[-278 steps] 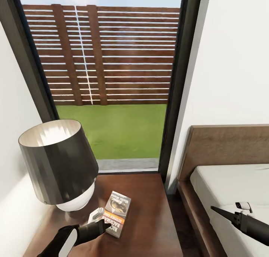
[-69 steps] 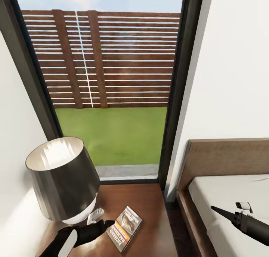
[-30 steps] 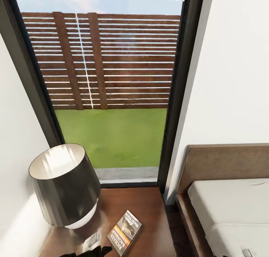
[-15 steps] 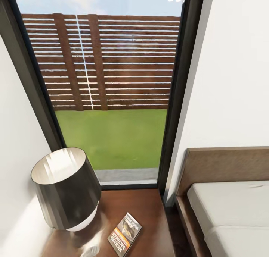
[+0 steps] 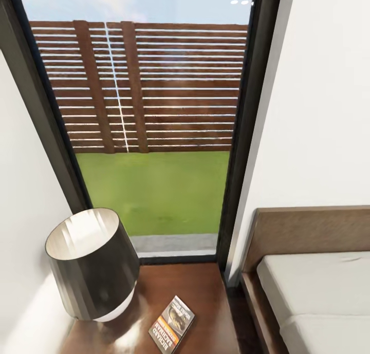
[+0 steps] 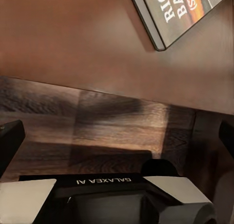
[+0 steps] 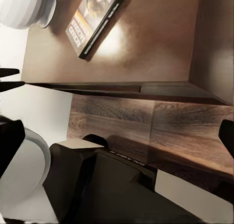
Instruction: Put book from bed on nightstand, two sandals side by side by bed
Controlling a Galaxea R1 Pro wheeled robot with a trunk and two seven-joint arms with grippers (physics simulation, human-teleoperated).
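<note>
The book (image 5: 172, 325) lies flat on the dark wooden nightstand (image 5: 205, 302), just to the right of the lamp, with its orange band and white lettering showing. In the left wrist view a corner of the book (image 6: 180, 9) rests on the nightstand top (image 6: 73, 33), and my left gripper (image 6: 117, 136) hangs open below the top's edge, holding nothing. The right wrist view looks down on the book (image 7: 92, 21) from farther off, with my right gripper (image 7: 117, 136) open and empty. The bed (image 5: 318, 287) stands to the right of the nightstand. The sandals are out of view.
A black-shaded lamp (image 5: 92, 264) with a white base takes up the nightstand's left half. Behind it is a tall black-framed window (image 5: 154, 138). A narrow strip of plank floor (image 5: 246, 318) separates nightstand and bed. White walls close in on both sides.
My left gripper has let go of the book and dropped below the head view's lower edge, and my right arm has left it too. The book stays on the nightstand. The camera has tilted upward.
</note>
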